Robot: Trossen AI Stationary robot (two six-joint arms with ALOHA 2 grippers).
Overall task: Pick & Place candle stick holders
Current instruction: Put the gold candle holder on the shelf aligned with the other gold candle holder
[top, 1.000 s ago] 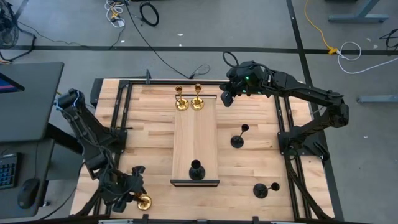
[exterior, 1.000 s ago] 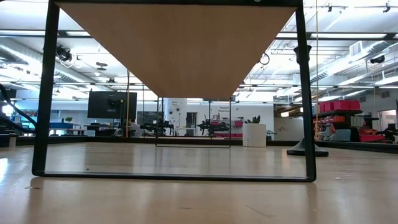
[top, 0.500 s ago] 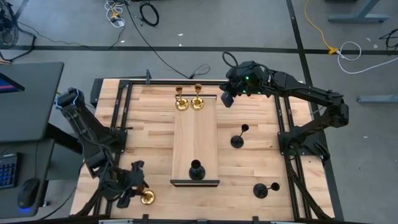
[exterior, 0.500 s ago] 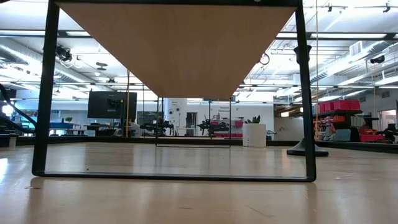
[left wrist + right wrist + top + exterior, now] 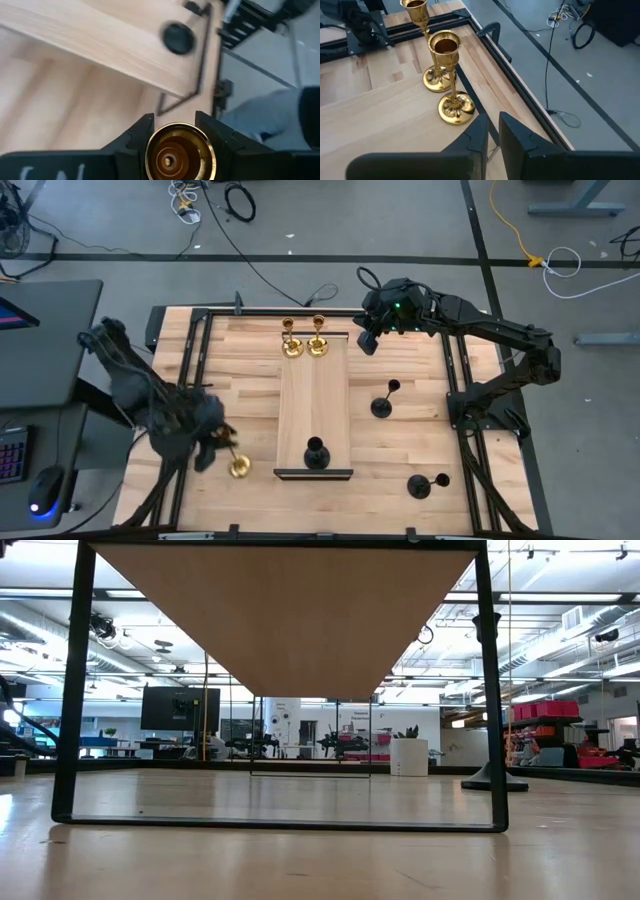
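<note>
My left gripper is shut on a gold candle stick holder, just left of the near end of the raised wooden board. Two more gold holders stand upright on their bases at the board's far end. They also show in the right wrist view. One black holder stands at the board's near end. Two black holders stand on the table to the right. My right gripper hovers right of the gold pair, its fingers a narrow gap apart and empty. My left gripper pinches the gold holder between its two fingers, one on each side. The wrist view sees the holder end-on as gold rings, so the part held cannot be told. In the high view its flared base sticks out beyond the fingers, clear of the table.
The board rests on a black wire frame, well above the table. Black rails run along the table's left and right sides. Bare wood lies between the board and the rails.
My left gripper has risen and gone toward the table's far edge, from the near left corner to beside the board's near end. It carries the gold holder, now lifted clear of the table.
</note>
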